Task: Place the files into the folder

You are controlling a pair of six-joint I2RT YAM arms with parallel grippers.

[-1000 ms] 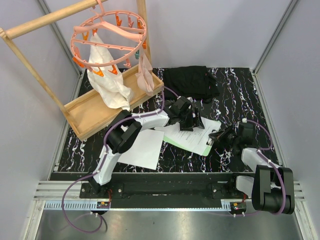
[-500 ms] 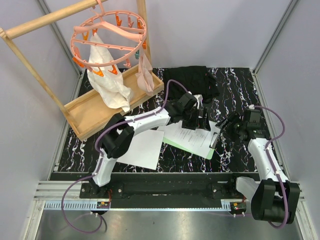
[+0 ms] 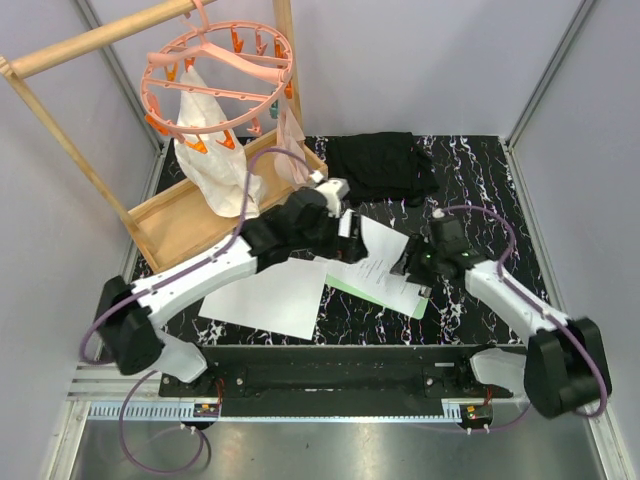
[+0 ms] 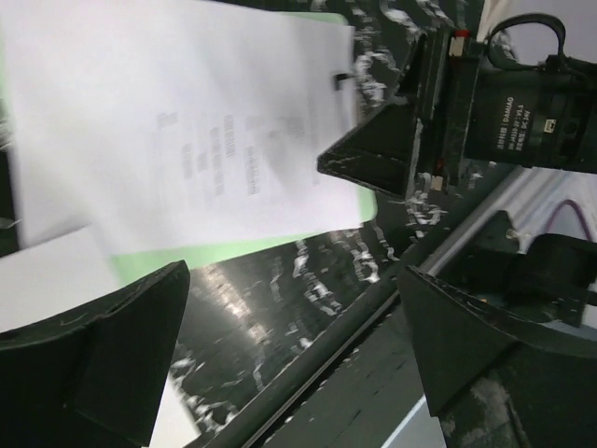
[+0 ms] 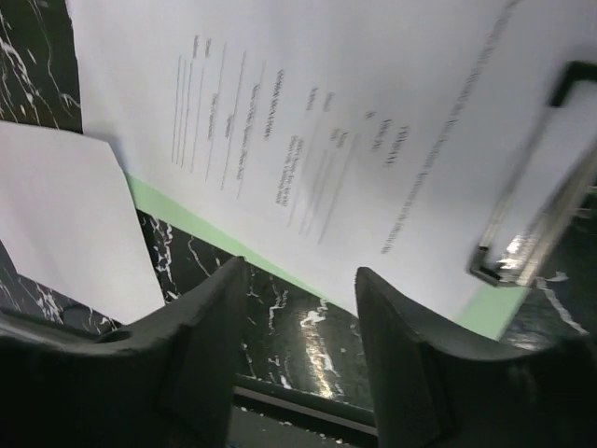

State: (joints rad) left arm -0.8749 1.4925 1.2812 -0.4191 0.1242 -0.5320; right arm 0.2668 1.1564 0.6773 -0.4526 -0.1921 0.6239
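printed sheet lies skewed on the folder; blank sheet sits just beside it at 9 o'clock. left gripper hangs over the printed sheet, jaws wide, empty. right gripper is at the 3 o'clock edge by the clip, jaws apart, empty. best, i judge: square the printed sheet under the clip, then pinch the blank sheet's edge; thin paper likely slides.

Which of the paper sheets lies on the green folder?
The sheet with printed lines rests on the folder; the blank sheet lies on the marbled tabletop beside it.
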